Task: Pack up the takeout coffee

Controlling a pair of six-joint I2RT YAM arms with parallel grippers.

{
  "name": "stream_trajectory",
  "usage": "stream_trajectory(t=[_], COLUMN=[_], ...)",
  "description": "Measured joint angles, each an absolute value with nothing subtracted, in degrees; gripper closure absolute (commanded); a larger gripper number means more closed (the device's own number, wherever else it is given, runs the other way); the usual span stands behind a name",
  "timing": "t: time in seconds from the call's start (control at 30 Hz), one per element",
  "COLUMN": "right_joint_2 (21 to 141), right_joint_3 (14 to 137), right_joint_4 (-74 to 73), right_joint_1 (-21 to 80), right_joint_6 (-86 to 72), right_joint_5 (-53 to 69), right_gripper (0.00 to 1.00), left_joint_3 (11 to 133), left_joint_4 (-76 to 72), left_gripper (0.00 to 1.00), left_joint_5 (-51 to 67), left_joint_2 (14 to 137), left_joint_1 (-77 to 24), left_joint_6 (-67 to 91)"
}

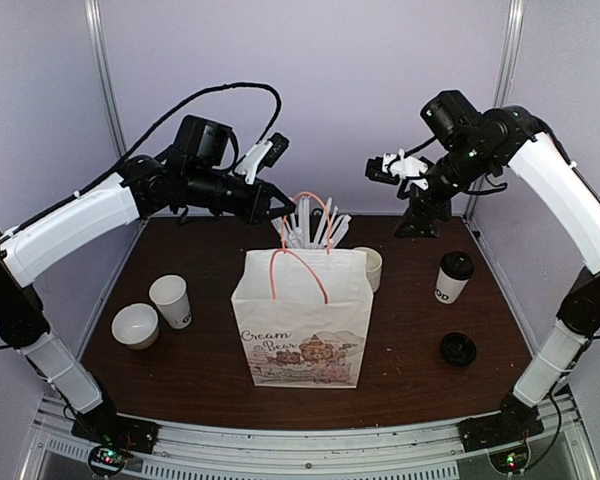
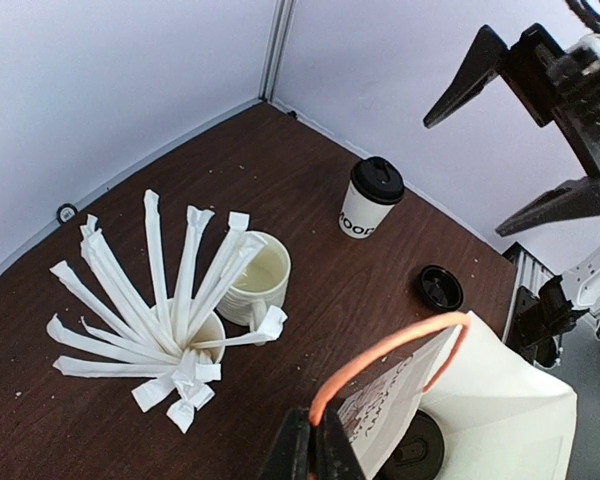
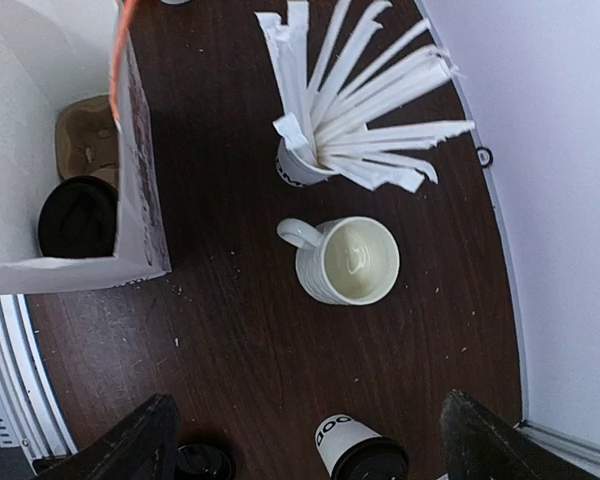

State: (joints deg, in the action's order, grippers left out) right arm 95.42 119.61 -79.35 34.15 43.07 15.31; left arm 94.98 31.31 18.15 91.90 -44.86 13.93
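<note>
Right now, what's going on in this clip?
The left gripper is shut on an orange handle of the paper bag, at the bag's top. The right gripper hangs open above the table, holding nothing. A black-lidded cup appears to sit inside the bag; the second lidded cup stands right of the bag, untouched.

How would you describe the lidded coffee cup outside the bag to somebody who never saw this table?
From the central paper bag, look right. A tall white cup stands there, beyond a loose black lid. Unlike the handled mug and the uncapped cup at left, it wears a black lid.
</note>
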Motion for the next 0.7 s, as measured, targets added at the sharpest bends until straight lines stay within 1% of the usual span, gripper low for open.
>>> stream_trajectory(t=[0.13, 0.37, 0.5, 0.63, 0.67, 0.7], right_joint_2=[94.2, 99.1, 102.3, 104.2, 104.5, 104.7], right_joint_3=[111.7, 102.9, 101.9, 101.3, 101.1, 100.9], right_joint_4=[-77.3, -74.5, -73.3, -72.0, -71.8, -71.6], right_joint_1=[25.1, 10.9, 6.5, 4.8, 4.7, 4.7], right_joint_6=[43.2, 42.9, 42.2, 41.9, 41.9, 41.8], right_joint_5=[16.7, 15.5, 13.6, 11.5, 11.0, 10.4], right_gripper=[0.07, 0.05, 0.04, 0.04, 0.03, 0.03], left_joint_3=[95.2, 96.6, 97.0, 97.0, 97.0, 97.0], left_joint_4=[31.2, 31.0, 30.5, 29.9, 29.9, 29.9], left_gripper=[1.0, 1.0, 1.0, 1.0, 0.99, 0.92], left_joint_5=[17.3, 15.4, 14.6, 14.1, 13.9, 13.8], left_joint_2=[92.7, 93.7, 93.8, 93.8, 93.8, 93.8], left_joint_1=[-44.3, -43.7, -43.6, -43.5, -43.5, -43.5], left_joint_6=[13.3, 11.8, 11.3, 10.9, 10.9, 10.8])
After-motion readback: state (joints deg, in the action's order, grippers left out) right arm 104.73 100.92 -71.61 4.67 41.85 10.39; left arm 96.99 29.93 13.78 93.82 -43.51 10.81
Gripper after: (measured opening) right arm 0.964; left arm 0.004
